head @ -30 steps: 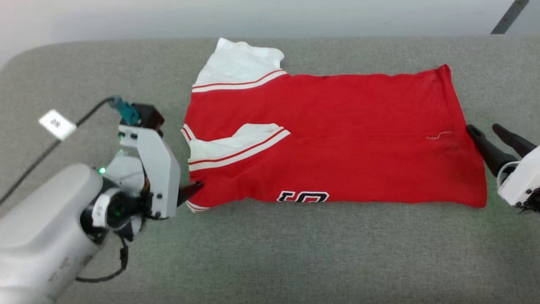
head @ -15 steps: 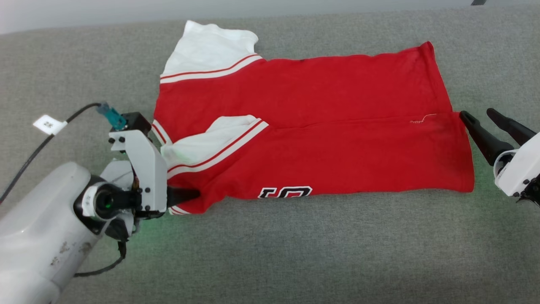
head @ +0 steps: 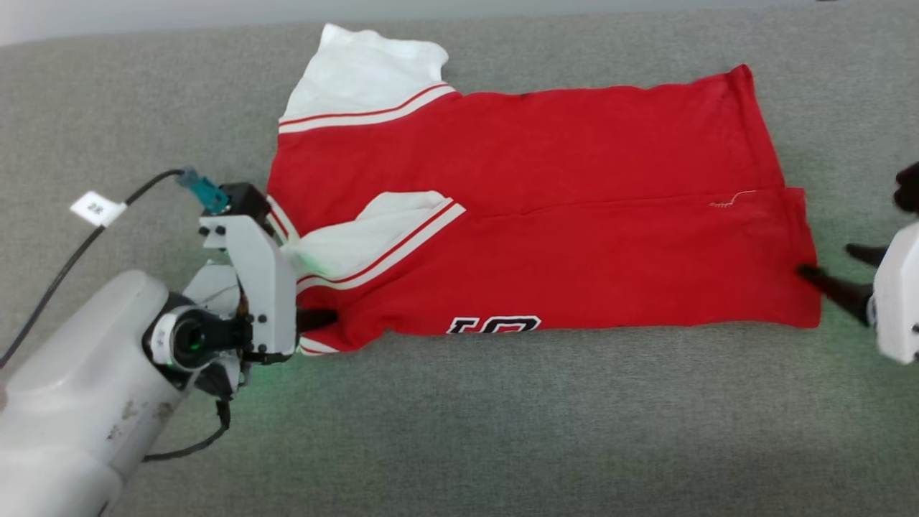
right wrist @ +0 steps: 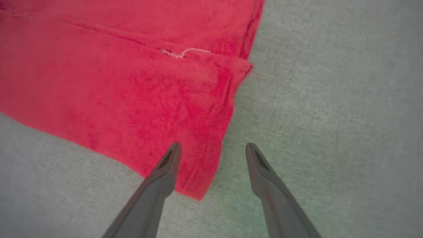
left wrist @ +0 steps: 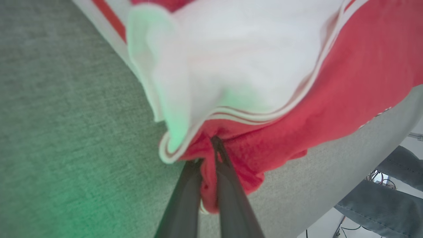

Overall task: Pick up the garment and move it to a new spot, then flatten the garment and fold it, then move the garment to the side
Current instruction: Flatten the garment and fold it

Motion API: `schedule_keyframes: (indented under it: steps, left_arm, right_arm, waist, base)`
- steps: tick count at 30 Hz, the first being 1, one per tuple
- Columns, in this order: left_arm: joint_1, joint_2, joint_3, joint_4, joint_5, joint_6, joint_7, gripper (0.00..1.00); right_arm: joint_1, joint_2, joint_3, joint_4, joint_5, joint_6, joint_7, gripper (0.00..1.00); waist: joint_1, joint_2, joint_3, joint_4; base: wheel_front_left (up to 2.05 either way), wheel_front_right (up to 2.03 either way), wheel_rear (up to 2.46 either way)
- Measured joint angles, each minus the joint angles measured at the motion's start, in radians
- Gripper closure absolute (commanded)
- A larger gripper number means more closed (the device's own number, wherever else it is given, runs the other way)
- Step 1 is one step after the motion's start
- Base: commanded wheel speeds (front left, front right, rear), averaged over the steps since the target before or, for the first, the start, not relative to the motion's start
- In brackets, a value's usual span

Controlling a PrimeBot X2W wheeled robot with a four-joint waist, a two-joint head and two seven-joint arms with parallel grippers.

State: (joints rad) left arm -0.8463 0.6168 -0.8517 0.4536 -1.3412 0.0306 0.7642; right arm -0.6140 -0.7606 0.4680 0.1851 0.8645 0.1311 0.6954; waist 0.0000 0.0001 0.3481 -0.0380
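1. My left claw (head: 324, 320) is pinched tight on the garment (head: 546, 215) at its near sleeve-end corner; red cloth bunches between its fingers (left wrist: 228, 185).
2. My right claw (right wrist: 213, 148) stands wide, holding nothing; one tip sits over the hem corner (right wrist: 198, 185), the other over bare grey worktop (head: 502, 431).
3. The garment lies folded lengthwise across the mid-worktop; one white sleeve (head: 366, 64) spreads toward the far edge.
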Motion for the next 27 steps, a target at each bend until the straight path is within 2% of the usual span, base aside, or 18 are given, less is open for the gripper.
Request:
schedule_keyframes:
  steps: [4, 9, 10, 11, 12, 19, 26, 27]
  left_arm:
    - [-0.019, -0.025, -0.007, -0.004, 0.016, -0.014, -0.013, 1.00]
    - [-0.031, -0.052, -0.012, 0.002, 0.032, -0.026, -0.035, 1.00]
    - [-0.031, -0.056, -0.012, 0.004, 0.033, -0.028, -0.044, 1.00]
    - [-0.031, -0.060, -0.012, 0.007, 0.034, -0.030, -0.053, 1.00]
    - [-0.030, -0.063, -0.012, 0.010, 0.035, -0.031, -0.058, 1.00]
    - [0.002, -0.060, -0.009, 0.011, 0.044, -0.048, -0.115, 1.00]
    - [0.086, -0.001, -0.010, -0.069, 0.040, -0.050, -0.132, 1.00]
    - [0.120, 0.028, -0.010, -0.117, 0.033, -0.042, -0.130, 1.00]
  right_arm:
    - [-0.039, 0.014, 0.046, 0.058, -0.013, 0.000, 0.136, 0.00]
    - [-0.070, 0.032, 0.066, 0.128, -0.003, 0.000, 0.194, 0.00]
    - [-0.073, 0.037, 0.062, 0.139, 0.001, 0.000, 0.186, 0.22]
    - [-0.073, 0.042, 0.061, 0.147, 0.001, 0.000, 0.173, 0.65]
    - [-0.074, 0.044, 0.061, 0.152, 0.006, 0.000, 0.164, 1.00]
    - [-0.059, 0.047, 0.072, 0.156, 0.034, 0.000, 0.080, 1.00]
    - [0.015, 0.013, 0.074, 0.097, 0.047, 0.000, 0.042, 1.00]
    - [0.045, -0.001, 0.073, 0.069, 0.051, 0.000, 0.042, 1.00]
  waist:
    - [0.0000, 0.0000, 0.014, 0.018]
    - [0.0000, 0.0000, 0.026, 0.039]
    - [0.0000, 0.0000, 0.028, 0.043]
    - [0.0000, 0.0000, 0.028, 0.046]
    - [0.0000, 0.0000, 0.028, 0.049]
    - [0.0000, 0.0000, -0.002, 0.056]
    - [0.0000, 0.0000, -0.052, 0.056]
    - [0.0000, 0.0000, -0.068, 0.056]
  base:
    - [0.00, 0.00, 0.00]
    - [0.00, 0.00, 0.00]
    - [0.00, 0.00, 0.00]
    - [0.00, 0.00, 0.00]
    - [0.00, 0.00, 0.00]
    - [0.00, 0.00, 0.00]
    - [0.00, 0.00, 0.00]
    - [0.00, 0.00, 0.00]
